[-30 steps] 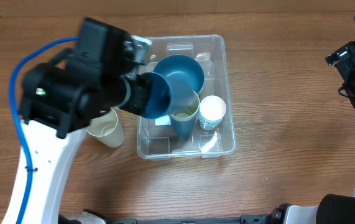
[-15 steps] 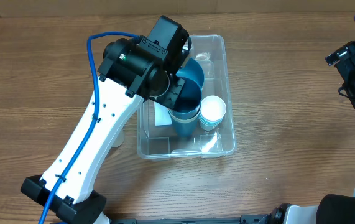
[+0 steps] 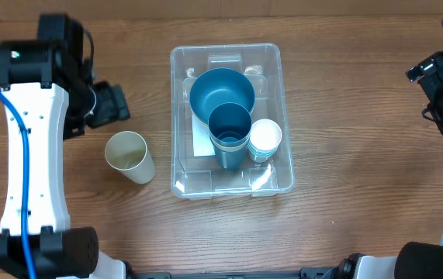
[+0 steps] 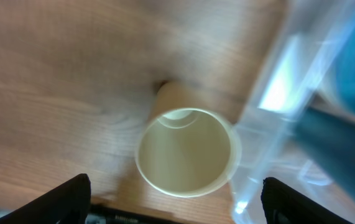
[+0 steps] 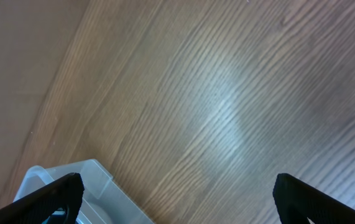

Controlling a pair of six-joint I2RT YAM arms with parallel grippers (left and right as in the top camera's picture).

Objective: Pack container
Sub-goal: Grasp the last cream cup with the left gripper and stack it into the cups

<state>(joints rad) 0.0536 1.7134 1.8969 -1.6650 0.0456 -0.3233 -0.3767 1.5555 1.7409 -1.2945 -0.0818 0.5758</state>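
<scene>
The container (image 3: 229, 49) is a clear rectangular bin at the table's middle. Inside it sit a wide blue bowl (image 3: 221, 90), a stack of blue cups (image 3: 230, 136) and a stack of white cups (image 3: 265, 139). A cream paper cup (image 3: 128, 155) stands upright on the table just left of the bin. My left gripper (image 3: 114, 105) hangs open above and behind that cup, holding nothing. In the left wrist view the cream cup (image 4: 186, 152) lies just ahead of the open left gripper (image 4: 177, 208), with the container's wall (image 4: 276, 118) to its right. My right gripper (image 3: 438, 93) is open at the far right.
The right wrist view shows bare wood and the bin's corner (image 5: 93, 180) near the left fingertip (image 5: 59, 196) of the open right gripper (image 5: 177, 208). The table's back edge runs along the top of the overhead view.
My left gripper let go of a blue cup, now nested in the blue cup stack in the bin. It opened, and the arm swung back left, off the bin. The right arm stayed put.
</scene>
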